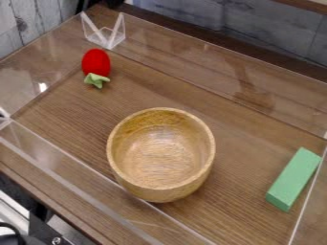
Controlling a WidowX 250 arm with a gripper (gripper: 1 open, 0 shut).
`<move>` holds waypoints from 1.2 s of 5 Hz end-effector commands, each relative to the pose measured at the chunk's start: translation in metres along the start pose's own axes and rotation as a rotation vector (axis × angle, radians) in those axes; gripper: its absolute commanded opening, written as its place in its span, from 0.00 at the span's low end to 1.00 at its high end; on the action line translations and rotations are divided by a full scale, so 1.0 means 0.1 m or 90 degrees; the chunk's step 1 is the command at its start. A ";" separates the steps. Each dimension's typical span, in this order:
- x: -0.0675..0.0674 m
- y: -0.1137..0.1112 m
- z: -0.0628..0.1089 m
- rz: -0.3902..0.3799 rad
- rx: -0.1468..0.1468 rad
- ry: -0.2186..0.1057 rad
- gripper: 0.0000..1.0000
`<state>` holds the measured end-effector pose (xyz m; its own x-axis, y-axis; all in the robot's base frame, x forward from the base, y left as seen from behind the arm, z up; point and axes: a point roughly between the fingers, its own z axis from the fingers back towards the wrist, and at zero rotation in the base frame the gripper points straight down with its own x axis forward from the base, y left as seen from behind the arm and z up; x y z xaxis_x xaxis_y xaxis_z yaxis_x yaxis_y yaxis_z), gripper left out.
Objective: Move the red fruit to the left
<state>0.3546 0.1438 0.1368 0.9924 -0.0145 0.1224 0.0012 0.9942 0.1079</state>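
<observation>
Green block: a light-green rectangular block (294,179), lying at a slant on the brown wooden counter (250,105), to the right of the bowl as the camera sees it
Wooden bowl: a round, pale tan bowl of wood (161,155), upright, with nothing seen inside; the landmark for the rest
Red fruit: a small, matte red strawberry-shaped toy with a green leafy stem end (96,65), beyond the bowl and to its left, well apart from it, the leafy end towards the camera
Tool: the dark tool (105,5), just showing at the top edge, farther from the camera than the bowl and the fruit; pressed together, and the fruit is not in it
Step in hand: most likely the close of the task, the fruit resting on the left part of the counter, free of the tool
Next move: if that spot is the wanted one, keep the arm clear and leave the fruit alone; if more leftward travel is wanted, spread the tool, come back over the fruit and grip it gently
</observation>
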 end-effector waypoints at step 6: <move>0.11 -0.19 -0.04 -0.057 -0.004 -0.005 0.00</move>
<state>0.3613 0.1233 0.1159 0.9922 -0.0994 0.0752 0.0925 0.9916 0.0900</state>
